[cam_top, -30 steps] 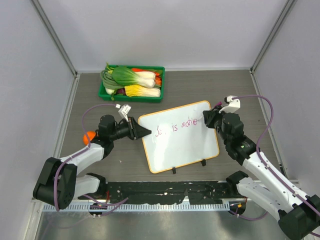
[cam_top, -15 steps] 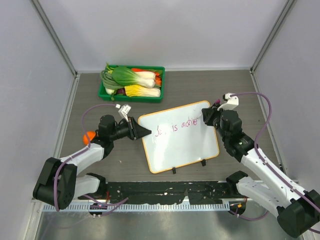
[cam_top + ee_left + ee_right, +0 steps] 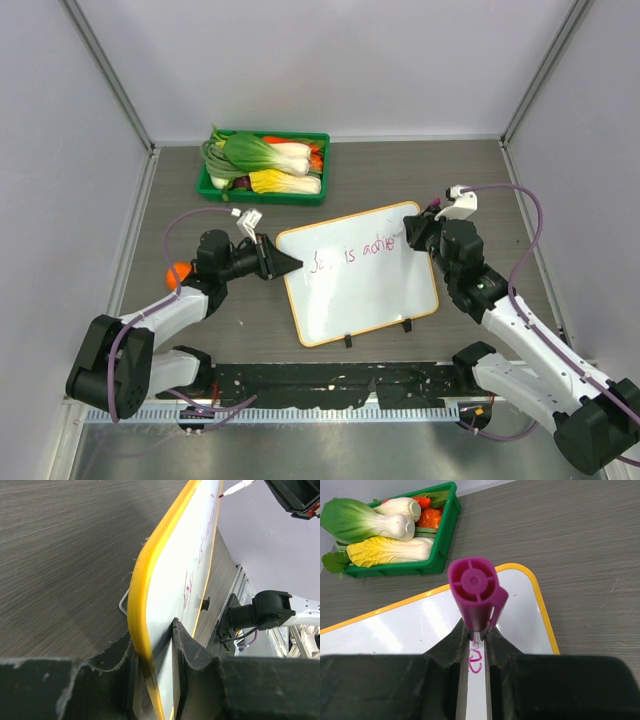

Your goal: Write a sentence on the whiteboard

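L hand (image 3: 284,263) clamped on glossy white orange-rimmed whiteboard (image 3: 365,295), desk (image 3: 480,180) centre; R hand (image 3: 412,236) gripping purple marker (image 3: 476,592), tip by pink cursive sentence (image 3: 355,252).

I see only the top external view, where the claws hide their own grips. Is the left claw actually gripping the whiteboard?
Observer: Yes. The left wrist view shows the left claw pinching the whiteboard by its yellow rim, a finger on each face.
Operator: And the other arm?
Observer: The right claw is shut on a purple marker, whose back end faces the right wrist camera.
Operator: Latest stroke?
Observer: The sentence ends in a pink looped "e", just beneath the marker.
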Controlling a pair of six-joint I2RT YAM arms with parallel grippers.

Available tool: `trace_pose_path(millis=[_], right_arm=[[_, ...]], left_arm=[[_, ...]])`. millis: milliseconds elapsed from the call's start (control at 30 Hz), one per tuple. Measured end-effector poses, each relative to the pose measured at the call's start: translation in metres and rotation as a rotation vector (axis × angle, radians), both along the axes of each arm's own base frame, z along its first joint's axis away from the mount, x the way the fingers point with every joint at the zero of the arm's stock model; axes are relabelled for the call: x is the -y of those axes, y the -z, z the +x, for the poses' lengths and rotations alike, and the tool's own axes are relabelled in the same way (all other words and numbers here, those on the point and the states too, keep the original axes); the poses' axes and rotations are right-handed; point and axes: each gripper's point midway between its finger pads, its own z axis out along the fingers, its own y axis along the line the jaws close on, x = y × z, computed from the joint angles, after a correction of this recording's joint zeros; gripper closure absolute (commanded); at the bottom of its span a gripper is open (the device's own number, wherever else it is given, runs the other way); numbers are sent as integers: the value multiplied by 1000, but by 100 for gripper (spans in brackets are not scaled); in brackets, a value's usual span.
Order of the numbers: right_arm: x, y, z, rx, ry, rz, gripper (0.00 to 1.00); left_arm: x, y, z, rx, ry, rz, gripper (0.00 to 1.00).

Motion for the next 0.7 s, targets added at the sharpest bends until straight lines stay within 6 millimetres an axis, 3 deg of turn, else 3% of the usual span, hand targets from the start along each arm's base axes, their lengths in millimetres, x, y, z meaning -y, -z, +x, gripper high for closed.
trace_pose_path(millis=[700], right_arm=[[5, 7, -2, -5, 19, -7, 99]], left_arm=[[0, 0, 0, -1, 0, 1, 100]])
